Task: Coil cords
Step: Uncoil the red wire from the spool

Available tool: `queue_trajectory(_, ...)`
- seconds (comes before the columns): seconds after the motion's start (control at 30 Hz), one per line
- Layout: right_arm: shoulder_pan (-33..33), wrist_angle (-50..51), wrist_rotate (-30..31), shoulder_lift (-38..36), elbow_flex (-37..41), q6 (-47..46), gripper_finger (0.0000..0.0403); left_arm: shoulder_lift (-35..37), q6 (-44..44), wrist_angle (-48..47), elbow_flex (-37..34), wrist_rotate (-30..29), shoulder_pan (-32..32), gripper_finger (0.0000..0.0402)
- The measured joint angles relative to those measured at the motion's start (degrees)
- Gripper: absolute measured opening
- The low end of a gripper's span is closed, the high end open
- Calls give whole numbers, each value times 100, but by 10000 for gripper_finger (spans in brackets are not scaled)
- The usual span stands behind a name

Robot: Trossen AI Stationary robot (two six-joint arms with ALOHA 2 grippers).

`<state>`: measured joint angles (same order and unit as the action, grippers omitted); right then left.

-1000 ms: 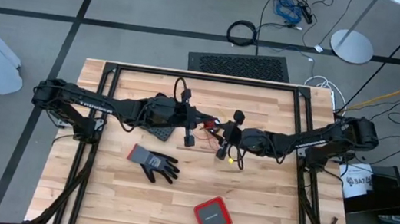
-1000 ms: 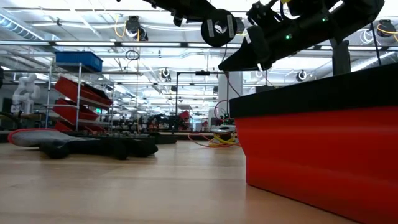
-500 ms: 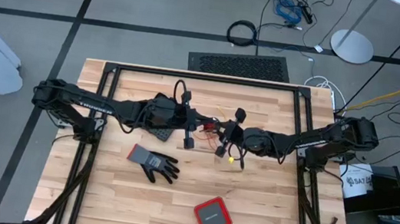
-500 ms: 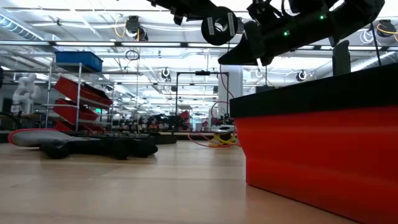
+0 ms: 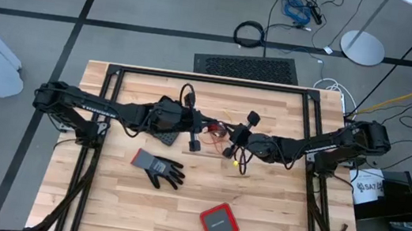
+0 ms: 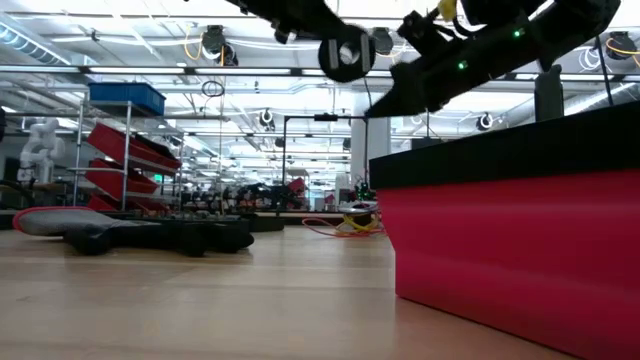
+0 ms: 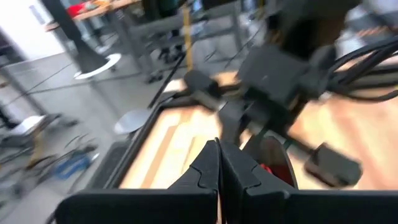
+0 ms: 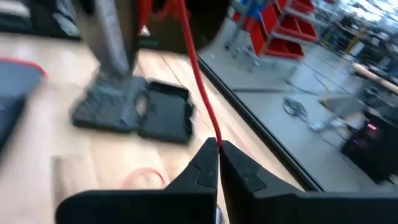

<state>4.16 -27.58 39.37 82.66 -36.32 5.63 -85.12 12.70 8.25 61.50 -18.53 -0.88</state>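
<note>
**Both arms meeting at mid-counter, red wire pinched**

Since a second ago: right gripper (image 5: 229,137) shifted slightly toward the left arm, jaws gone from partly open to fully closed. Glove and red box unmoved.

Right wrist view: jaws pressed together on the red wire (image 8: 198,68), which runs taut up from the fingertips (image 8: 211,163). Pale loop of wire on the wood beneath, blurred.

Left gripper (image 5: 194,132) over counter centre, near the right one, jaws closed tight in the left wrist view (image 7: 219,163); hold on anything cannot be told. Bit of red visible just beyond its tips, blurred.

High view: red wire (image 5: 220,128) strung between the two grippers, raised off the wooden counter (image 5: 273,212). Yellow tag on the right gripper's own black cable, over the counter.

Grey glove (image 5: 158,167) flat on the counter, nearer the front edge than the left arm. Red box (image 5: 219,222) near the front edge, well apart from both grippers.
</note>
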Motion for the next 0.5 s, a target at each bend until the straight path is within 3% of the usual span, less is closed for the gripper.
queue_trajectory(0.23, 203, 43, 67, -413, 4, -66, 0, 0, 270, -567, -21, -1141, 44, 0)
queue_trajectory(0.5, 500, -775, -1239, -493, 0, 354, 0, -40, 241, 377, -311, -1523, 270, 0)
